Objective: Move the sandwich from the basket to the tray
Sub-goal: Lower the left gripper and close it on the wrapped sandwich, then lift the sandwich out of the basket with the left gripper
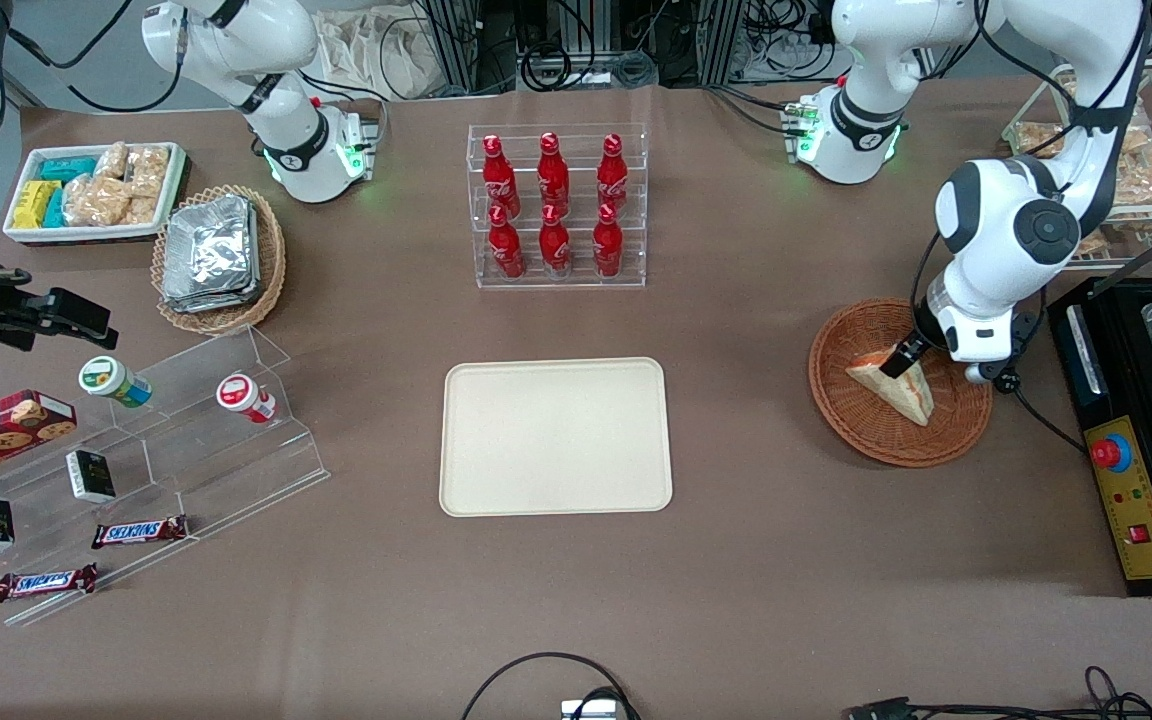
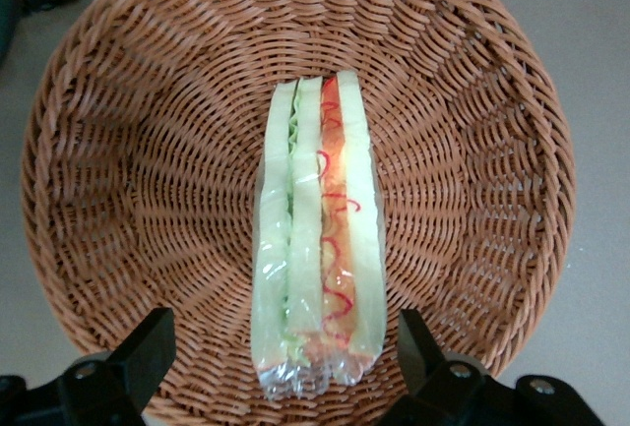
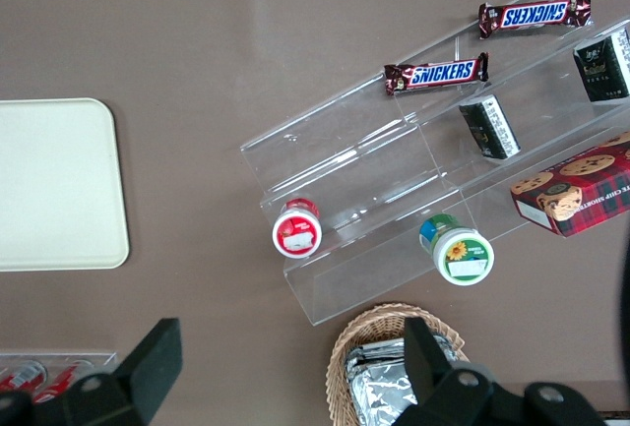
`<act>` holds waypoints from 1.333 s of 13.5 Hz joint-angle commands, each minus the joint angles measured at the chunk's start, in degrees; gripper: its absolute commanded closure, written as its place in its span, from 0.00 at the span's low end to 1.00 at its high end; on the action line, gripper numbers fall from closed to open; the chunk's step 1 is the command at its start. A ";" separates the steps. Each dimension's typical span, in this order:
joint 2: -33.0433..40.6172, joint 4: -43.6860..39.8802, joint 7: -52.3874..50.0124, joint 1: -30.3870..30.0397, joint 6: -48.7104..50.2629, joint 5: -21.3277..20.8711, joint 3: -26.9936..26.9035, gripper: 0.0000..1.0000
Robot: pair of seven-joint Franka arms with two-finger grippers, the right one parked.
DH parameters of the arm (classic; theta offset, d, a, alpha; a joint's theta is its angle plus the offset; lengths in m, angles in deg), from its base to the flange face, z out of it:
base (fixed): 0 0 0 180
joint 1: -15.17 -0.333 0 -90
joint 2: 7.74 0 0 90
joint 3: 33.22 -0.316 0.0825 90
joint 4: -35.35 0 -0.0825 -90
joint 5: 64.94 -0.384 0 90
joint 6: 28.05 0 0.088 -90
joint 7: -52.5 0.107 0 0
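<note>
While sandwich (image 2: 317,239) lies in basket (image 2: 118,151), hand (image 2: 285,362) hovers above it, fingers (image 2: 148,342) wide, straddling it; tray (image 1: 555,437) bare.

The basket (image 2: 472,151) was coarse woven wicker, reddish-brown and matt. Inside it, the sandwich (image 2: 315,239) wore clear, glossy plastic wrap, crinkled at one end. Just above that end hung the tool (image 2: 285,357), its spread fingers (image 2: 148,347) of black matt plastic. In the centre of the front view, the tray (image 1: 556,437) looked smooth, cream and matt. The tabletop (image 1: 736,580) was a dull brown, cloth-like surface.
</note>
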State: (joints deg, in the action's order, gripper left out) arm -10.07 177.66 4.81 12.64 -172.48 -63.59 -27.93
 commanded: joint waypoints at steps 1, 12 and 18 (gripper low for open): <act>-2.32 -0.01 -0.92 0.24 -2.52 0.68 0.25 0.00; -1.11 -0.98 -0.75 0.77 -0.43 -0.20 1.04 0.71; 3.47 -12.81 4.34 0.77 19.93 -1.52 5.17 0.70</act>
State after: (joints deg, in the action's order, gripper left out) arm -7.87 169.91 7.29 13.28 -159.66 -64.08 -23.81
